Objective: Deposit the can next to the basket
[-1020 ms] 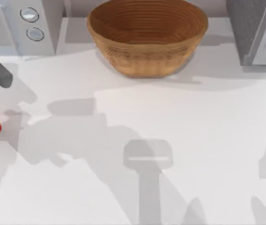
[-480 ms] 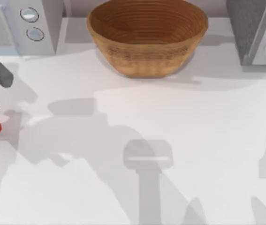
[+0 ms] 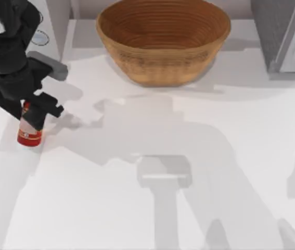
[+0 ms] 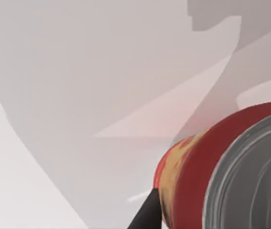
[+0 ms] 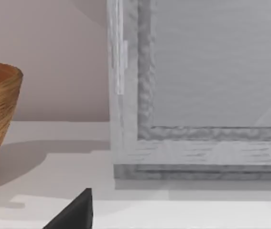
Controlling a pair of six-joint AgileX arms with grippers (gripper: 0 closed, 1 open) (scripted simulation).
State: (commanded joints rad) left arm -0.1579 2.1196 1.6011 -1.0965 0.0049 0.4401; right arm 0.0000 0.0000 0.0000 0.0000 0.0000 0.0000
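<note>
The can (image 3: 29, 128) sits at the left of the top view, pinched at its upper end in my left claw (image 3: 33, 107), with its red lower end pointing down toward the white table (image 3: 189, 156). I judge it is held just off the surface, though I cannot tell for certain whether the base touches. The basket (image 3: 163, 39) is at the top centre of the frame, well apart from the can, so the carry to its side is not yet done.

In the left wrist view the can (image 4: 221, 176) crowds the lower right corner, silvery top toward the camera, with one dark finger (image 4: 145, 217) against its side.

The risks, as I judge them: my grip is high on a slim, smooth cylinder, so a quick swing could make it pivot or slip; coming in low could knock the basket's wall; letting go while it hangs tilted could tip it over.

The label shows cream and yellow patches, but no writing can be read.

My right claw (image 5: 73, 212) is parked near the grey box (image 5: 197, 95) at the table's right.
</note>
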